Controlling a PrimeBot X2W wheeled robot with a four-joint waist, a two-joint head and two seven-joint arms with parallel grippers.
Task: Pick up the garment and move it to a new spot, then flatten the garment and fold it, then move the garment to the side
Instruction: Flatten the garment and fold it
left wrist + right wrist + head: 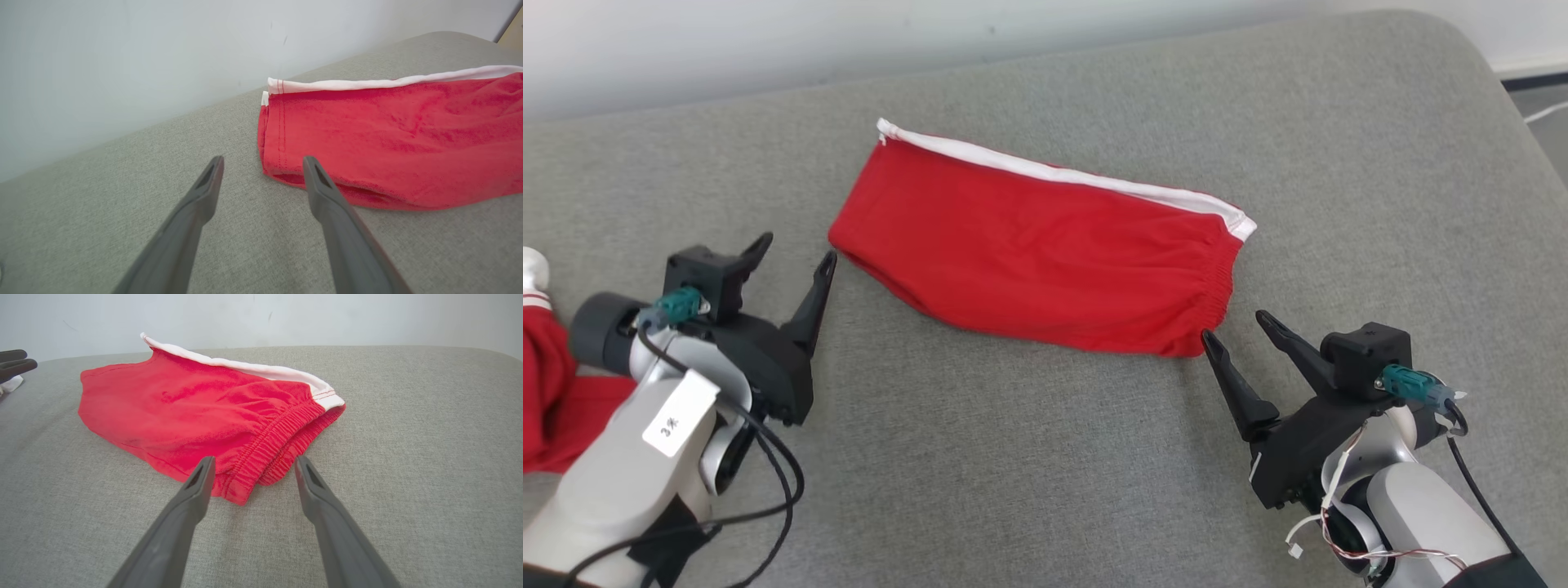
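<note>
The garment (pixel 1037 253), red shorts with a white side stripe and an elastic waistband, lies folded flat across the middle of the grey cushion. My left gripper (pixel 796 249) stands open just left of its hem end (pixel 282 139), with nothing between the fingers. My right gripper (pixel 1233 327) is open too, its tips close to the near waistband corner (pixel 245 486), apart from the cloth or barely at its edge. In the left wrist view my left gripper (pixel 263 163) points at the hem corner. In the right wrist view my right gripper (pixel 253 463) frames the waistband.
A second red and white cloth (pixel 551 392) lies bunched at the left edge, behind my left forearm. A pale wall (pixel 768 41) runs along the cushion's far side. The cushion (pixel 1029 457) curves down at the right, with floor (pixel 1539 102) beyond.
</note>
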